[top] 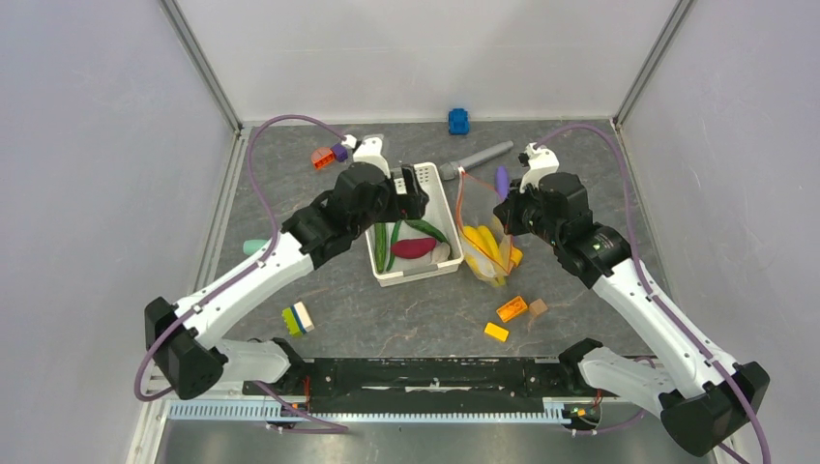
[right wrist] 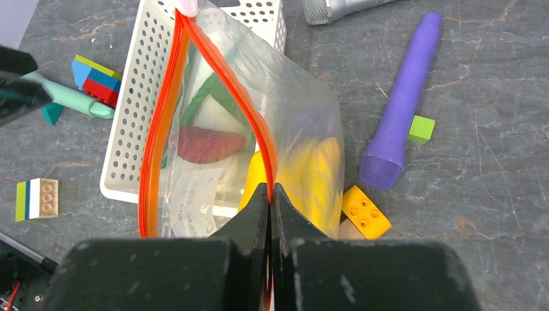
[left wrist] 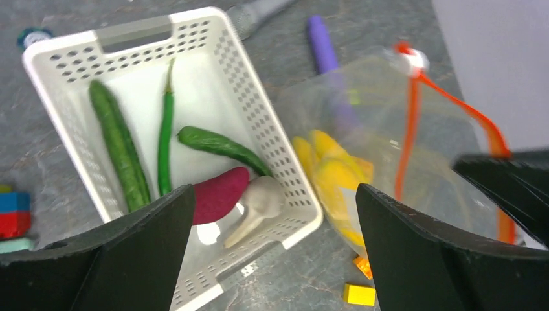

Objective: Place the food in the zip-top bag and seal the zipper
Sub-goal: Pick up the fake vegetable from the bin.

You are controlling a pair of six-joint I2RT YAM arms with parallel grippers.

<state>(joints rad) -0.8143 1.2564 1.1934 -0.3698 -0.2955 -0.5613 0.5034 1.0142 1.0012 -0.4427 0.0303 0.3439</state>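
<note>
Right wrist cam: pinching the bag [right wrist: 304, 123] by its zipper [right wrist: 226, 84], right gripper [right wrist: 270, 194] pressed together on one side of the orange strip, bag lifted to leave the mouth gaping just ahead of the jaws. Bananas [right wrist: 311, 175] already inside, right past the jaws. Guessing: propped open for loading.

Left wrist cam: left gripper [left wrist: 273, 194] spread wide, gripping nothing, hovering over the basket [left wrist: 65, 48], bag off to the right of the jaws. Between those jaws and just ahead: sweet potato [left wrist: 217, 194] and whitish piece [left wrist: 259, 204]; cucumbers [left wrist: 120, 146] farther ahead, toward the left jaw. Probably lined up to grab one next. Nothing sealed yet, plenty left in the basket.
</note>
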